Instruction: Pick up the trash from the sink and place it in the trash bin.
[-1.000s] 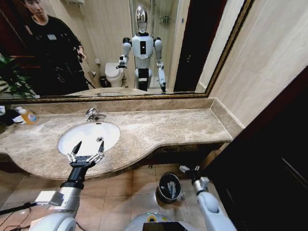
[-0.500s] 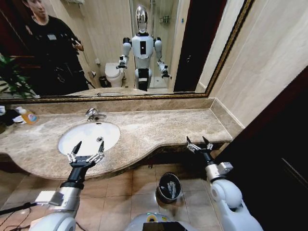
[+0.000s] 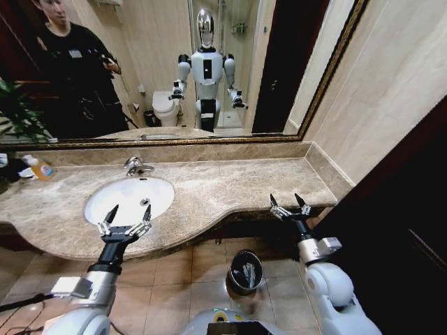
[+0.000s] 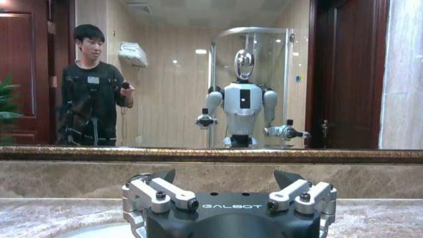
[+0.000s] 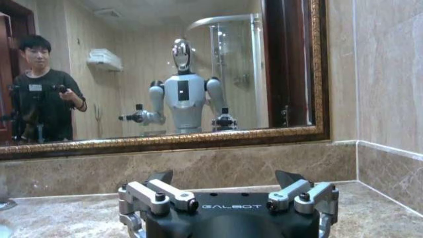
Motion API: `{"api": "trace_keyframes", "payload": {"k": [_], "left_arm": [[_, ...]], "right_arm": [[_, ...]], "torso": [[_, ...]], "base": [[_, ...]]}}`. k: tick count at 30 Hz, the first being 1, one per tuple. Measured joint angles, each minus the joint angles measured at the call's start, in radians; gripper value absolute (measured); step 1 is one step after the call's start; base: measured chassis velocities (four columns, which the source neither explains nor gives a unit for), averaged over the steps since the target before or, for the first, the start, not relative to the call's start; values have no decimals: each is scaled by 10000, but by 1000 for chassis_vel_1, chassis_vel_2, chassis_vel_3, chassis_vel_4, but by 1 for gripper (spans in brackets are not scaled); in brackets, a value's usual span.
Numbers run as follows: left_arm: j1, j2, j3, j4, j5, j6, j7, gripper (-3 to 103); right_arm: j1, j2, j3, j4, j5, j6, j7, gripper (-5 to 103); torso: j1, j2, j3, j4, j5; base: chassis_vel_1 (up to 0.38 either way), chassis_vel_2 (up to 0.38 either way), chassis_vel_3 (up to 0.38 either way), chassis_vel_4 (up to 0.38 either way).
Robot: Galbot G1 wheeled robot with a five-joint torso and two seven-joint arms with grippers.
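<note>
Where the beige marble counter [image 3: 230, 185] curves outward, a white oval basin [image 3: 129, 198] sunk into it, chrome faucet [image 3: 135, 165] at its back rim. Inside the bowl, no toiletry items distinguishable; a small drain fitting [image 3: 144, 202] near its middle. Down on the tiled floor in front of the counter, the small round black bin with a shiny metal rim [image 3: 245, 271], some pale items visible inside. Over the basin's front edge, the left gripper [image 3: 124, 219], fingers spread wide and holding nothing. Off at the counter's far right front edge, well apart from the basin and above the bin, the right gripper [image 3: 290, 205], likewise splayed and empty. At the counter's far left, an orange-and-clear soap bottle [image 3: 40, 167]. Behind everything, a gold-framed wall mirror [image 3: 307, 112] reflecting the robot.
</note>
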Motion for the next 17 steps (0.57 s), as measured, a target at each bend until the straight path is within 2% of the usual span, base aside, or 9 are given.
{"api": "trace_keyframes", "payload": {"k": [17], "left_arm": [[0, 0, 0, 0, 0, 0, 0, 100]], "right_arm": [[13, 3, -11, -58, -16, -4, 4, 100]], "torso": [[0, 0, 0, 0, 0]], "base": [[0, 0, 0, 0]]}}
